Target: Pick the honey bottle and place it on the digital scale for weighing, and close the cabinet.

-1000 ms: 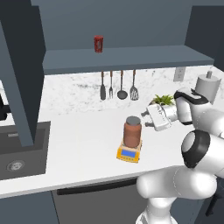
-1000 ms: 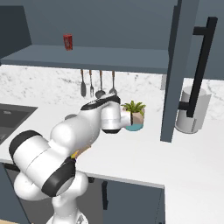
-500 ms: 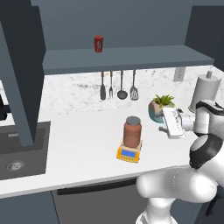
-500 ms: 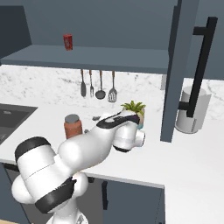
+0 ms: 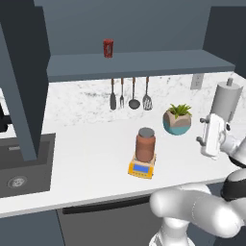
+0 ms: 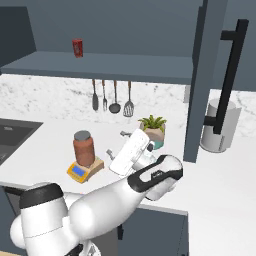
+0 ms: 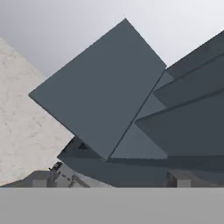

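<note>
Near edge: white counter (image 5: 96,178) with a dark drawer front below it. Gripper (image 5: 212,137) hangs over the right part of the counter, right of the scale and clear of it, holding nothing; in the right base view it (image 6: 131,150) sits just in front of the potted plant. Fingers stand wide apart, nothing between them; in the hand view the finger tips (image 7: 40,180) show at the bottom edge with a slate-blue cabinet door (image 7: 98,87) ahead of them.

Mid counter: digital scale (image 5: 142,167), orange-yellow with blue display, flat on the counter. Honey bottle (image 5: 145,144) stands upright on its plate, reddish-brown, grey lid on; same in the right base view, bottle (image 6: 84,148) on scale (image 6: 82,170). Sink (image 5: 19,166) sunk in the counter at far left.

Behind, right of the bottle: potted plant (image 5: 177,120) in a teal pot, apart from the scale. Further right a grey paper-towel holder (image 5: 226,101) near the wall.

Back wall: four hanging utensils (image 5: 129,94) under the shelf, marble backsplash behind. Open shelf (image 5: 139,61) above, small red can (image 5: 108,48) upright on it.

Cabinet: right door (image 6: 202,80) swung open, edge-on toward the camera, long black bar handle (image 6: 229,75) on it. Left door (image 5: 24,77) also stands open over the sink.
</note>
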Robot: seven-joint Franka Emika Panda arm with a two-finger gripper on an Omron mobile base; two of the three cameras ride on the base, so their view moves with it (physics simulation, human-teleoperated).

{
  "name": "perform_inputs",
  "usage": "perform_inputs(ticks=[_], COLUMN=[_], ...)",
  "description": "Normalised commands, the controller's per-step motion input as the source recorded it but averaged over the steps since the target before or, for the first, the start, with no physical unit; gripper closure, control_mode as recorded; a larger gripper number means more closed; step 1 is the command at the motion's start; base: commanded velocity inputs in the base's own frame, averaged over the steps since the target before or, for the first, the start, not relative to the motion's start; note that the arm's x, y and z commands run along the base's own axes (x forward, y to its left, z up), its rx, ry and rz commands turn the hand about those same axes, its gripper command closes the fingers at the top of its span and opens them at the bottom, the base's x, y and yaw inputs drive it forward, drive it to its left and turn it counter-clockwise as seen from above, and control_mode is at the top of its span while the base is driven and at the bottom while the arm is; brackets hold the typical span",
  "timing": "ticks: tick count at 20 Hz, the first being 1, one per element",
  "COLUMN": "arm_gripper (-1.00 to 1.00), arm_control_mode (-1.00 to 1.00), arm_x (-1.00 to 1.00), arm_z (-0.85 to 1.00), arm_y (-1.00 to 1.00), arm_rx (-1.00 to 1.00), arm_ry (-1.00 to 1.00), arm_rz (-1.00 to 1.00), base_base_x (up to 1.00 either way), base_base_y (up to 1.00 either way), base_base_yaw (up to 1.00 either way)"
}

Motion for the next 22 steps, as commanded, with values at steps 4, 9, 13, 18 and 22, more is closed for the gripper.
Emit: perform_inputs(ticks=[4, 9, 13, 18, 22], arm_gripper=[-1.0, -1.0, -1.0, -1.0, -1.0], arm_control_mode=[-1.0, -1.0, -1.0, -1.0, -1.0], arm_x=[-0.19, -0.29, -0.16, -0.2, 0.02], arm_z=[0.79, 0.77, 0.45, 0.04, 0.0], arm_y=[-0.85, -0.76, -0.46, -0.59, -0.32], arm_rx=[0.25, 0.29, 0.21, 0.07, 0.0], arm_ry=[-0.4, -0.19, 0.0, 0.03, 0.27], arm_rz=[-0.13, -0.16, -0.14, -0.14, -0.19], base_base_x=[0.0, 0.0, 0.0, 0.0, 0.0], base_base_y=[0.0, 0.0, 0.0, 0.0, 0.0], base_base_yaw=[0.0, 0.0, 0.0, 0.0, 0.0])
